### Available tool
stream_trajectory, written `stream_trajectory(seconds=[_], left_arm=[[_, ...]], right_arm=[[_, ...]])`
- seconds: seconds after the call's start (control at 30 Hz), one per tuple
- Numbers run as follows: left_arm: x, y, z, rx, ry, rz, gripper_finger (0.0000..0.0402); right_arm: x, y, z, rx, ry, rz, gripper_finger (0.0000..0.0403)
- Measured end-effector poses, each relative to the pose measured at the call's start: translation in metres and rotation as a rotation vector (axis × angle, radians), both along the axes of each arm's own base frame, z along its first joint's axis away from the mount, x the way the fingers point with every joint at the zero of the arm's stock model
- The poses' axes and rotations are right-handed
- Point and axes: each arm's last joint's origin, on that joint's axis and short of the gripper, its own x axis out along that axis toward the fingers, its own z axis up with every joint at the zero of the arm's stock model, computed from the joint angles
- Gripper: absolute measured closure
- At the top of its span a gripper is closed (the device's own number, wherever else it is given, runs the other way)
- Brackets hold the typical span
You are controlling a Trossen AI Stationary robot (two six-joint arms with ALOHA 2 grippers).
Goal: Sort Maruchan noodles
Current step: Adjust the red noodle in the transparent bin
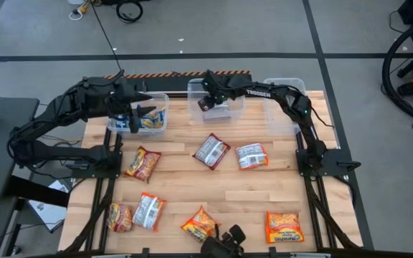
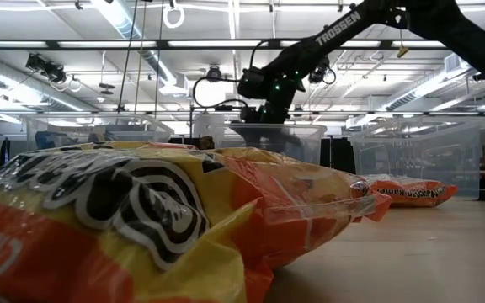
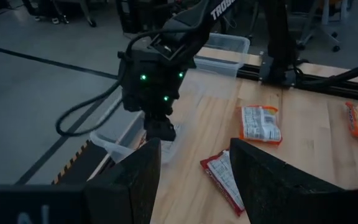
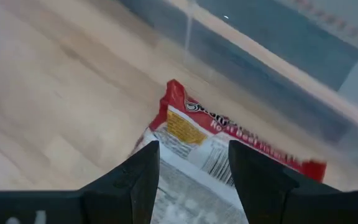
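While "TROSSEN" marks the right arm, packet text blurs.

Both arms reach over the far tubs, packets scattered across the tabletop.

The left end effector hangs over the left tub; the right end effector over the middle tub. Two red-silver packets lie mid-table, orange ones nearer.

We see a surface of pale wood planks, smooth and matt, with visible grain. The noodle packets are thin plastic film, glossy and crinkled, catching the light; the orange-yellow packet nearest the low camera shines. The tubs are clear, smooth plastic. The right end effector has dark matt fingers, as does the left end effector.
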Motion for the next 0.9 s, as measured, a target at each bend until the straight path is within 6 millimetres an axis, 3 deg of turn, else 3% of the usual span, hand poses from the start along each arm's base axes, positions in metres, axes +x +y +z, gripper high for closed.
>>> stream_trajectory(seconds=[0.07,0.27,0.4,0.7,0.9], left_arm=[[0.0,0.0,0.0,0.009,0.003,-0.004,0.0205],[0.001,-0.001,0.002,0.009,-0.016,-0.047,0.0205],[0.004,-0.002,0.007,0.031,-0.066,-0.103,0.0205],[0.004,-0.001,0.008,0.037,-0.081,-0.102,0.0205],[0.004,-0.001,0.008,0.016,-0.091,-0.093,0.0205]], right_arm=[[0.001,-0.001,-0.003,-0.02,-0.011,0.054,0.0206],[-0.003,0.003,-0.016,0.063,-0.027,-0.015,0.0208],[-0.007,0.006,-0.02,0.084,0.035,0.061,0.0208],[-0.019,0.011,-0.024,0.152,0.16,0.053,0.0209],[-0.016,0.008,-0.022,0.098,0.126,-0.01,0.0245]])
